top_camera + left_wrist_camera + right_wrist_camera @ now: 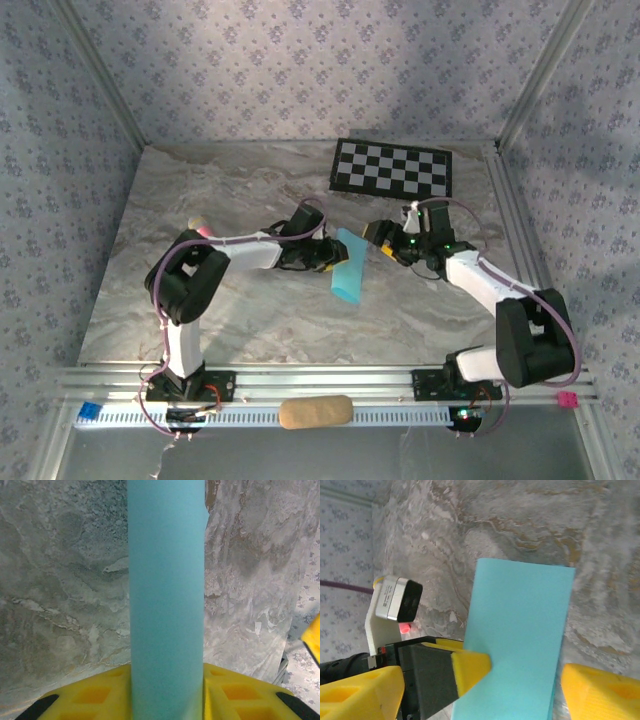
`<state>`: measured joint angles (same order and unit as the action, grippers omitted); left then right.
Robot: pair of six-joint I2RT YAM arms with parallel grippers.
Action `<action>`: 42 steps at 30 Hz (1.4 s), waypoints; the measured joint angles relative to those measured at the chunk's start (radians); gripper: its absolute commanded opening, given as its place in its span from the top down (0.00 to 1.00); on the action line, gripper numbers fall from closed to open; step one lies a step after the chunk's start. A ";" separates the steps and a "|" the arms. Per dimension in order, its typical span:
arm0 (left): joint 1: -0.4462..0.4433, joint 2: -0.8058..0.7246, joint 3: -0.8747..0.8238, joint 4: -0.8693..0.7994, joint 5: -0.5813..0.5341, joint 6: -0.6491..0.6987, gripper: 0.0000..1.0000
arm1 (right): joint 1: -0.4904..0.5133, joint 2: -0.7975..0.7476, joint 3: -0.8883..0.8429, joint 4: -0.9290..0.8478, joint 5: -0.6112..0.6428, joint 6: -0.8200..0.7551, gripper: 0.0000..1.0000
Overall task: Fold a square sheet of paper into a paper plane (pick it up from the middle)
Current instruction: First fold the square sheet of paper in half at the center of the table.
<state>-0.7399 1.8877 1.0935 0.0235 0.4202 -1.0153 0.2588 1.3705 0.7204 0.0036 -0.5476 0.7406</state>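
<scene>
Top external view, nearest first: a tan, loaf-shaped lump (pixel 315 411) lies on the aluminium rail (pixel 400 378) between the two arm bases. Beyond it, over the middle of the marble-patterned table (pixel 200 310), the square sheet of paper (pixel 348 265), light blue and folded down to a narrow rectangle, sits off the surface between the two arms. The left gripper (pixel 328 256) is closed on it. In the left wrist view the sheet (pixel 166 600) rises as a straight band out of the pinch of the yellow fingers (pixel 90 695). The right gripper (pixel 378 238) stands just beside the sheet with its jaws wide and nothing in its grasp. In the right wrist view its yellow fingers (pixel 600 692) flank the paper (pixel 520 640) without touching it, while a left finger (pixel 470 667) presses the sheet's edge. The print on the left wrist's small silver camera (pixel 395 600) is too small to read. Farthest back lies the black-and-white checkerboard mat (pixel 392 168), flat and well apart from the paper.
</scene>
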 measured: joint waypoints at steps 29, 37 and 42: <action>-0.059 -0.001 0.027 -0.143 -0.243 0.109 0.44 | 0.008 0.066 0.010 -0.015 0.001 -0.016 0.32; -0.034 -0.033 -0.015 -0.124 -0.249 0.106 0.38 | 0.008 0.066 0.010 -0.016 0.002 -0.016 0.31; -0.017 -0.035 -0.017 -0.126 -0.249 0.115 0.39 | 0.008 0.066 0.010 -0.016 0.002 -0.017 0.31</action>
<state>-0.7567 1.8530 1.0763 -0.1020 0.1707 -0.9005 0.2672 1.4364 0.7303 -0.0120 -0.5457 0.7238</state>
